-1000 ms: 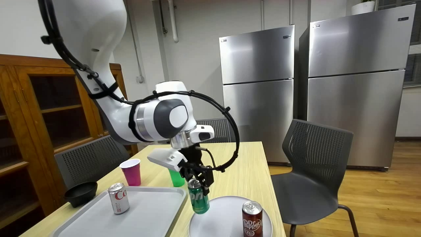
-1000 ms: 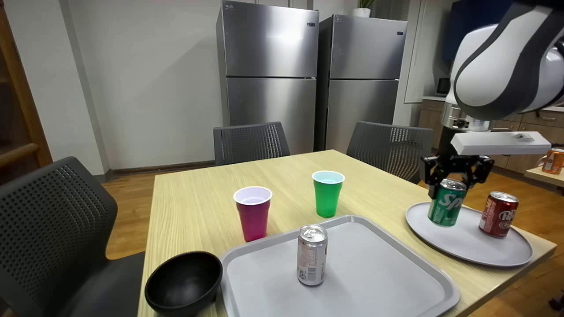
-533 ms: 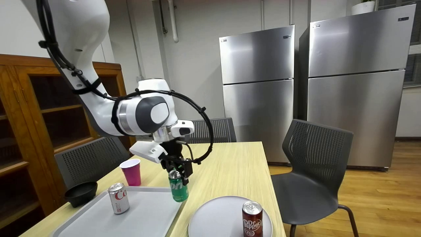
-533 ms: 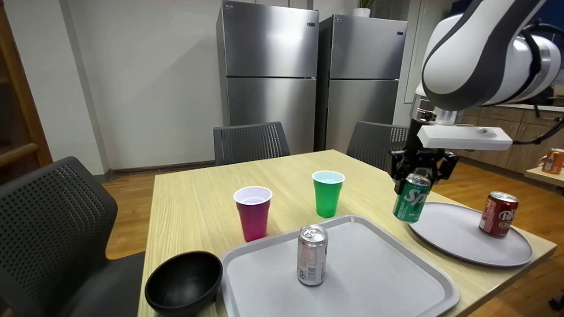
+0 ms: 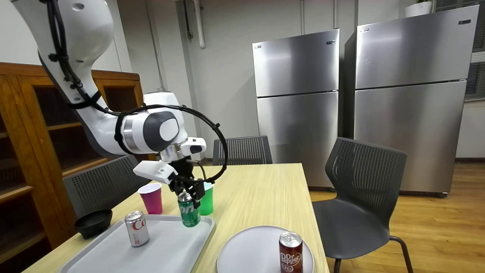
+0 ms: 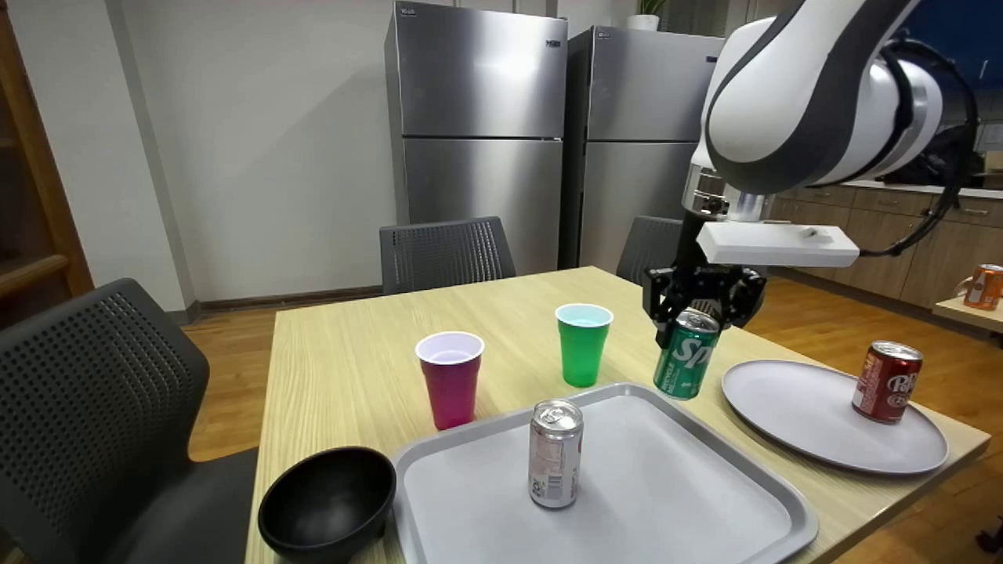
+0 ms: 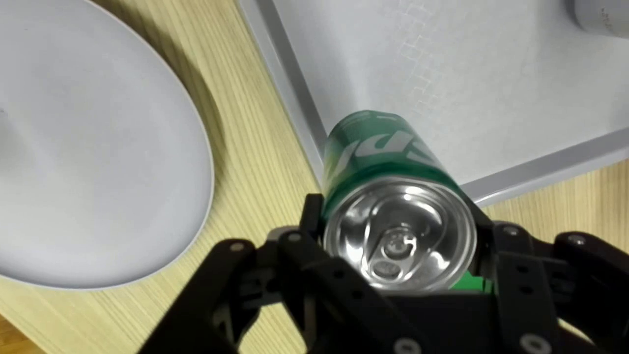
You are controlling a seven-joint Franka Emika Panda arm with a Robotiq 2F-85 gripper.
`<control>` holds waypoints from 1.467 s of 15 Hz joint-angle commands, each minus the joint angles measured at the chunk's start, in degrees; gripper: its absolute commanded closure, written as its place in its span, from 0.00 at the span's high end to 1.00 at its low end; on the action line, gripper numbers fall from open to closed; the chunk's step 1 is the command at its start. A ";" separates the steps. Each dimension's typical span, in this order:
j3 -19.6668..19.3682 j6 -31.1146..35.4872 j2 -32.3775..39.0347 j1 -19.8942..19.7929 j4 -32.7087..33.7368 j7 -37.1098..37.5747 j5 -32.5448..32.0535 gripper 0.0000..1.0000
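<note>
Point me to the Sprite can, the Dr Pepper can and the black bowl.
Sprite can [image 7: 397,216], wrist view, on its lid.
Dr Pepper can [image 6: 888,383], in an exterior view, on its side.
Black bowl [image 6: 327,501], in an exterior view, on its inside.

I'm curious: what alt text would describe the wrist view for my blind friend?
A black gripper grasps a green soda can, seen lid first, its body hiding a corner of a gray tray. At the picture's left, a gray plate lies on a pale wooden table.
</note>
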 commanded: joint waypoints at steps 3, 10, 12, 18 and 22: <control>1.38 -1.13 2.94 2.00 2.69 1.33 -0.06 0.39; 0.60 -0.92 7.63 6.04 5.96 5.09 -2.31 0.39; 0.11 -0.90 9.07 7.37 7.24 6.47 -3.00 0.39; -2.87 -1.04 13.39 11.95 10.87 11.07 -6.33 0.39; -4.45 -1.13 15.43 13.93 12.39 11.76 -6.50 0.39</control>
